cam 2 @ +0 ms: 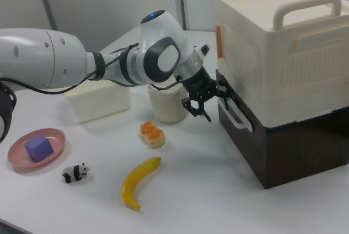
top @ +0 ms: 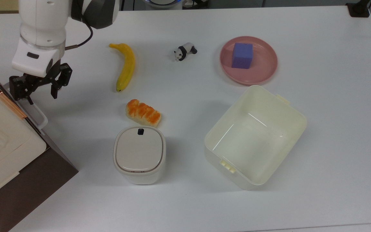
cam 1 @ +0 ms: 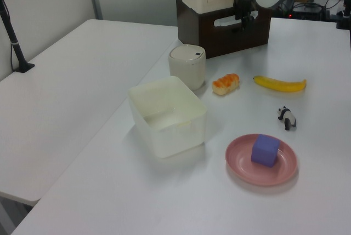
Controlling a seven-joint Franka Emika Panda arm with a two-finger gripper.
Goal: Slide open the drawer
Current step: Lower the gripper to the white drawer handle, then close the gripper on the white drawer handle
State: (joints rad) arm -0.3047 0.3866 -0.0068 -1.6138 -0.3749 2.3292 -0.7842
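The drawer has a dark brown front and sits shut in its brown cabinet at the top view's left edge. Its white bar handle runs along that front and also appears as the handle and handle. My gripper is open at the handle's far end. One finger is right at the bar and the other finger stands out over the table. The gripper hangs just in front of the drawer face, and the gripper is level with the bar. Nothing is held.
A cream lidded box sits on top of the cabinet. On the table lie a banana, a bread piece, a white lidded bin, a cream tub, a toy panda and a pink plate with a purple cube.
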